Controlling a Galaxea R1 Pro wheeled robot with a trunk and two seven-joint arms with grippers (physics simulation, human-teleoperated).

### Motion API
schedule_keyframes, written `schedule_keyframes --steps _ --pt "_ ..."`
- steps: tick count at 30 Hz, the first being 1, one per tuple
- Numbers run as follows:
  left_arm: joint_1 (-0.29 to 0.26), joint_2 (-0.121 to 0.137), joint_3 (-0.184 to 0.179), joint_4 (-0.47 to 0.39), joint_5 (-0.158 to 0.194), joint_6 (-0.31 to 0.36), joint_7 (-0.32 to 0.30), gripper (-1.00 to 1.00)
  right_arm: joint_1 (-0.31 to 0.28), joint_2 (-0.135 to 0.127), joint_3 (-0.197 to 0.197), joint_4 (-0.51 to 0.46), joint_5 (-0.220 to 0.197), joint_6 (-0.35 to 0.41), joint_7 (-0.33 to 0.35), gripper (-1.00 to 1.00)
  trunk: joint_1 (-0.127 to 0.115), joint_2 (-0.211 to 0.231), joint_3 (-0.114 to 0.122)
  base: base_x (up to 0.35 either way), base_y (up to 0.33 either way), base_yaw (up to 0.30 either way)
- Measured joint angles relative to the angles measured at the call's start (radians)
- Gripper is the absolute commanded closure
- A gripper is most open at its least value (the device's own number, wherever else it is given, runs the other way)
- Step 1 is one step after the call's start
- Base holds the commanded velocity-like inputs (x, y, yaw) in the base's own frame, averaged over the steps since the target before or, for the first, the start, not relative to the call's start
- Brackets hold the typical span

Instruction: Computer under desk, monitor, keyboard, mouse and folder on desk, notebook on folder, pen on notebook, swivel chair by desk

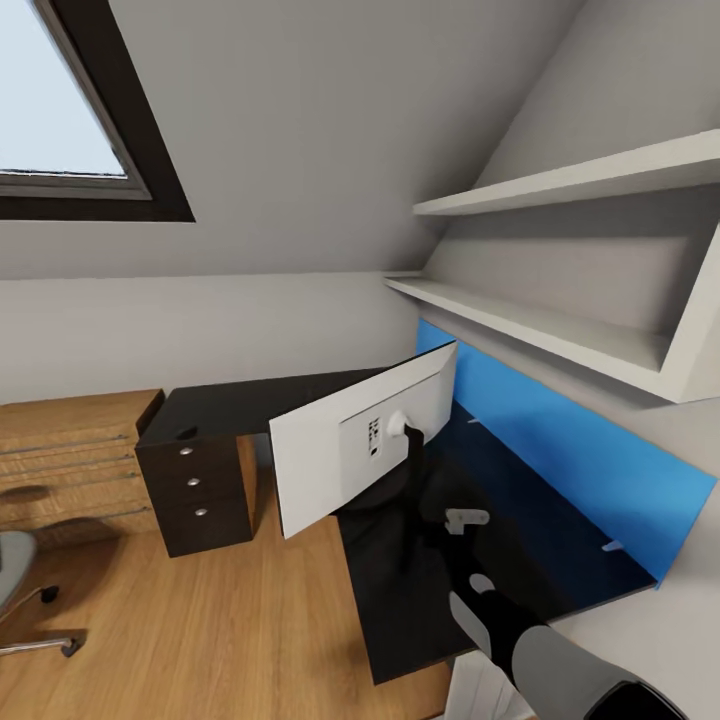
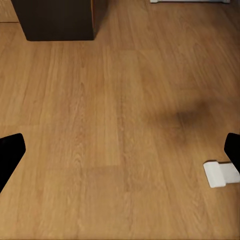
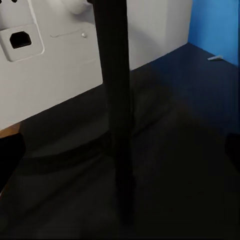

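The monitor point(image 1: 350, 440) is standing on the black bench point(image 1: 500, 560), its white back turned toward the head camera and its wide panel angling out over the bench's inner corner. Its thin black stand point(image 1: 412, 470) is dropping down to a round base point(image 3: 65, 145) that is resting on the bench top. The right arm is reaching forward across the bench, with the right hand point(image 1: 462, 522) sitting just beside the stand, on the near side of it. In the right wrist view the stand is running straight down the middle between the two dark fingertips point(image 3: 10, 155) at the picture's edges, so the fingers are sitting wide apart and are not gripping the post. A blue panel point(image 1: 590, 460) is lining the wall behind the bench, under two pale shelves point(image 1: 560, 330).

The drawer unit point(image 1: 195, 490) with round silver knobs is standing under the bench's far wing, next to a light wooden dresser point(image 1: 70, 460). Part of the swivel chair point(image 1: 20, 590) is showing at the left edge of the head view, on the plank floor point(image 1: 200, 640), well apart from the bench.

The left hand point(image 2: 120, 152) is hanging over bare floor, its fingers spread wide and holding nothing; a small white object point(image 2: 222, 173) is lying near one fingertip
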Motion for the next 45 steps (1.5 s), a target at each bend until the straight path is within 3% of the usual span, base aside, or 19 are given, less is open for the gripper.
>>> schedule_keyframes --steps 11,17,25,29,45 --pt "0.0 0.0 0.0 0.0 0.0 0.001 0.002 -1.0 -0.018 -0.019 0.0 0.024 0.019 0.038 -0.002 -1.0 0.0 0.0 0.0 0.003 -0.004 0.0" --pt "0.0 0.0 0.0 0.0 0.0 0.001 0.003 -1.0 -0.072 -0.036 0.0 0.023 0.038 0.074 -0.003 -1.0 0.0 0.0 0.0 0.0 0.0 0.0" --pt "0.0 0.0 0.0 0.0 0.002 0.0 0.003 -1.0 -0.105 -0.042 0.0 0.025 0.108 0.078 -0.003 -1.0 0.0 0.0 0.0 0.0 0.0 0.0" --pt "0.0 0.0 0.0 0.0 0.002 0.002 0.004 -1.0 -0.108 -0.044 0.0 0.028 0.12 0.074 -0.002 -1.0 0.0 0.0 0.0 0.0 0.0 0.0" --pt "0.0 -0.001 -0.001 0.0 0.001 0.001 0.001 -1.0 -0.11 -0.045 -0.001 0.028 0.125 0.067 0.002 -1.0 0.0 0.0 0.0 0.0 0.0 0.0"
